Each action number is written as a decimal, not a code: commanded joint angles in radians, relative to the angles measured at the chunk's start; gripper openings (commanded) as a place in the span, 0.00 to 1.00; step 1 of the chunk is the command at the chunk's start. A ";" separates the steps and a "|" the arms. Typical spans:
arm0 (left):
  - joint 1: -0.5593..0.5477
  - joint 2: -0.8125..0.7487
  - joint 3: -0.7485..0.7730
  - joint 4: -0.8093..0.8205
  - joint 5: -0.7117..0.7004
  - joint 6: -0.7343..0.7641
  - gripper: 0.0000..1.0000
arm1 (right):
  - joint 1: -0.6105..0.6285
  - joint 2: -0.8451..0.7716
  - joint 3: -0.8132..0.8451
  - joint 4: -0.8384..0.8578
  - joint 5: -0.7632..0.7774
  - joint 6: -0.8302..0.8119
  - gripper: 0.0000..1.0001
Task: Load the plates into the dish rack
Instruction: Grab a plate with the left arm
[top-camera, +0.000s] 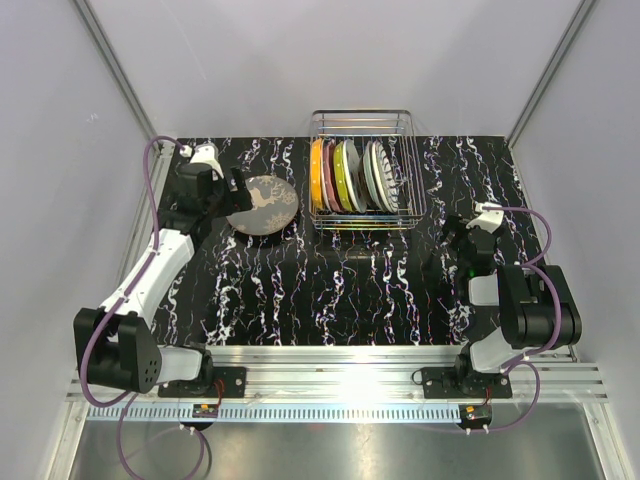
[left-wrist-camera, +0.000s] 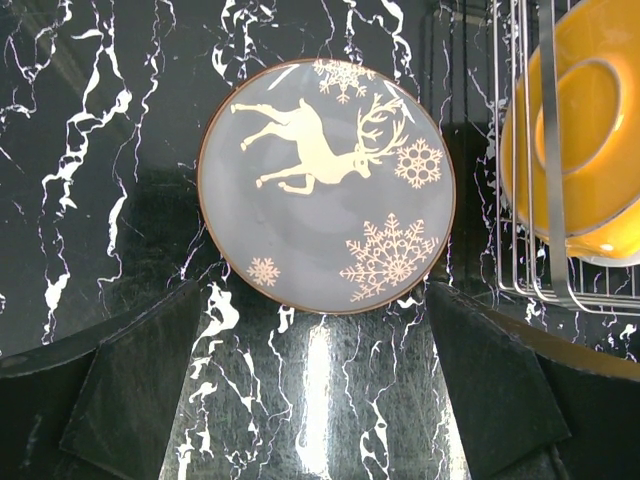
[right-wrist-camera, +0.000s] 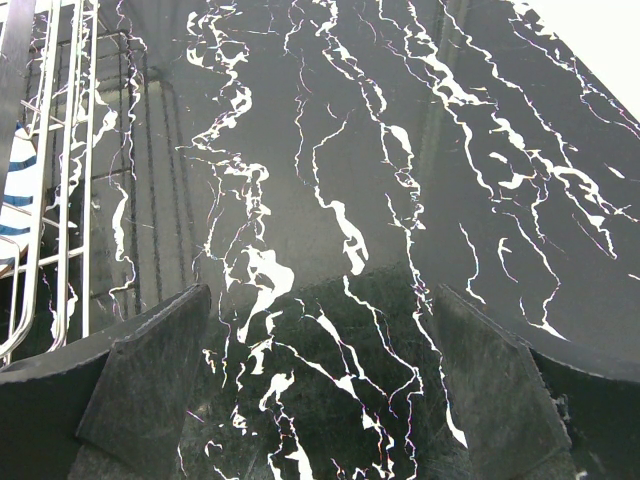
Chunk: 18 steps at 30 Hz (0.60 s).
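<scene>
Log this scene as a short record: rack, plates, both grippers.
dish rack: wire, at the far middle of the table
loaded plates: several, standing on edge in the rack
deer plate: flat on the table, left of the rack, not loaded
left gripper: open, empty, facing the deer plate
right gripper: open, empty, over the table right of the rack

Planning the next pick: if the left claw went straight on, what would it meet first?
Most likely the deer plate, flat on the table and centred ahead of the open left claw; the dish rack lies right of that line.
</scene>
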 joint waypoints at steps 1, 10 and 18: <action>-0.001 -0.006 -0.007 0.062 -0.026 0.007 0.98 | 0.003 -0.008 0.027 0.038 0.028 -0.012 1.00; -0.008 -0.018 0.007 0.071 0.006 -0.028 0.99 | 0.003 -0.008 0.025 0.038 0.028 -0.012 1.00; 0.023 -0.020 0.044 0.033 -0.011 -0.045 0.99 | 0.003 -0.008 0.025 0.038 0.028 -0.012 1.00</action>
